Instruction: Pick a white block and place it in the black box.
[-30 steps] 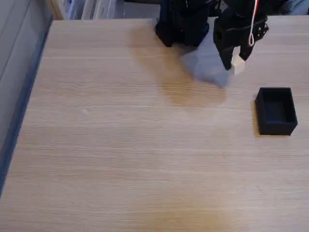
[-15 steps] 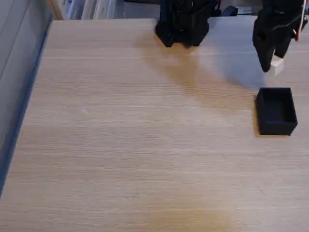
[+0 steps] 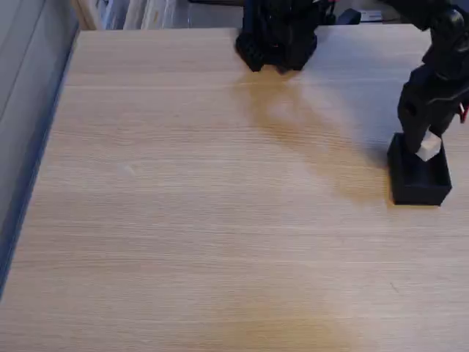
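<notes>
The white block (image 3: 429,147) is up in the air, right over the open black box (image 3: 419,183). The tool (image 3: 425,149) is pinched tight on the block. The box sits on the wooden table (image 3: 205,220), near its right side.

In the fixed view, the black box (image 3: 419,183) is set on the surface (image 3: 205,220) at the right edge of the frame, a little above mid-height. The gripper (image 3: 423,149) is placed directly over the box's upper part, and the white block (image 3: 429,147) is held at its tip, above the box opening. The arm's base (image 3: 277,33) is found at the top centre of the frame, well apart from the box.
</notes>
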`<state>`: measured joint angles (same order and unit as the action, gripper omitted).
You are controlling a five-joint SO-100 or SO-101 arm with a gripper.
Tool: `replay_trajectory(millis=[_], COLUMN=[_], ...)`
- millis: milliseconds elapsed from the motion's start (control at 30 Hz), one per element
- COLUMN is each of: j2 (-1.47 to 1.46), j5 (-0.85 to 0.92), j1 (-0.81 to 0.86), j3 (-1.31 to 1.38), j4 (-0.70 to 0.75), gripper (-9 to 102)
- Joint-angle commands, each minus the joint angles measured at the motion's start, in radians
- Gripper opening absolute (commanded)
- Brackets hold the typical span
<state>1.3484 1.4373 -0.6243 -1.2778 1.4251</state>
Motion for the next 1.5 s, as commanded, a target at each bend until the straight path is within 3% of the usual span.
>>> replay_trajectory(millis=[0,100,233,367,467,533,1067,1367,1467], j2=[-0.005,-0.006,0.023,0.144,0.284,0.390,1.310,1.713,1.799], j5=[-0.041,-0.057,-0.067,-0.072,-0.077,-0.083,0.130,0.186,0.212], j1=[0.018,0.028,0.040,0.055,0.071,0.083,0.341,0.494,0.535], j3=[0.041,0.031,-0.003,-0.137,-0.298,-0.411,-1.471,-1.796,-1.829], j4=[-0.014,-0.012,-0.015,-0.043,-0.095,-0.127,-0.445,-0.373,-0.281], gripper=[20,31,33,23,5,0,0,0,0])
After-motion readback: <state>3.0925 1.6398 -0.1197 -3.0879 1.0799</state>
